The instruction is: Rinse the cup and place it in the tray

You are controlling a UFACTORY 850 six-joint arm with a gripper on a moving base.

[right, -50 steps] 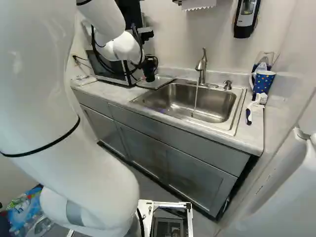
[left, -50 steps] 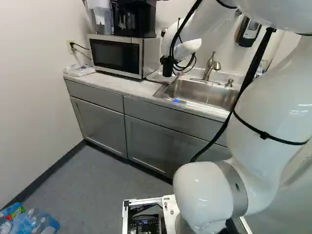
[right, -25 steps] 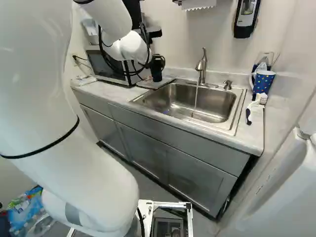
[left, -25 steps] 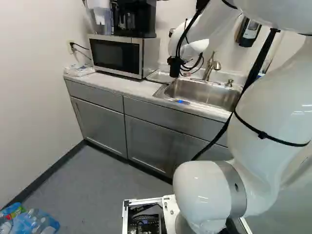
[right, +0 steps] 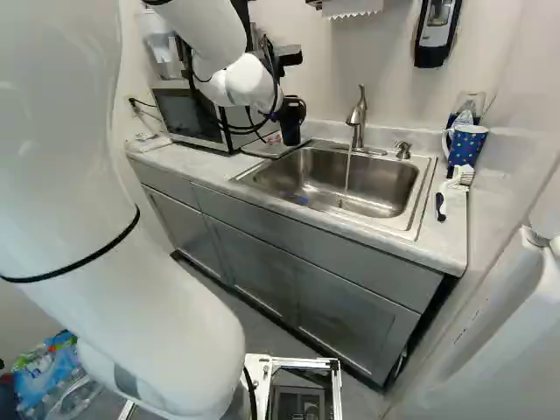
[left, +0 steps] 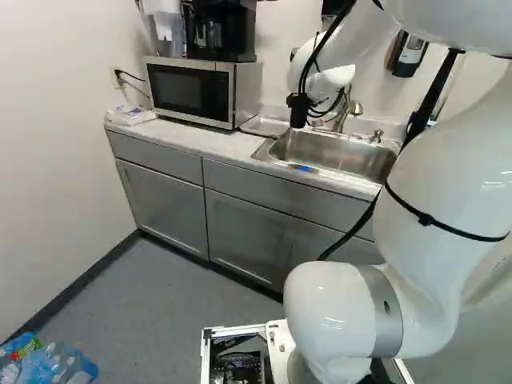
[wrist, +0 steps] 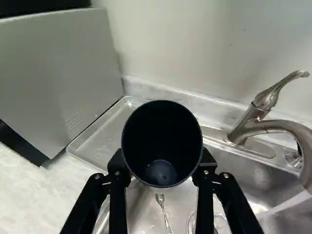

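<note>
While water [right: 347, 173] runs from the brushed-metal curved faucet [right: 358, 115], the black two-fingered gripper [right: 288, 106] holds the dark blue round cup [wrist: 162, 114] between both fingers, near the shallow metal tray [wrist: 100, 139] and steel sink [right: 389, 184].

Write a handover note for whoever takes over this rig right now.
Gripper: shut on the dark cup, fingers on both its sides.
Places: tray on the counter between microwave and sink; cup held up near the tray, clear of the running water.
Done: cup grasped, water on. Whether it has been rinsed, I cannot tell.
Left: rinse if needed, then set the cup in the tray; probably shut off the faucet.
</note>
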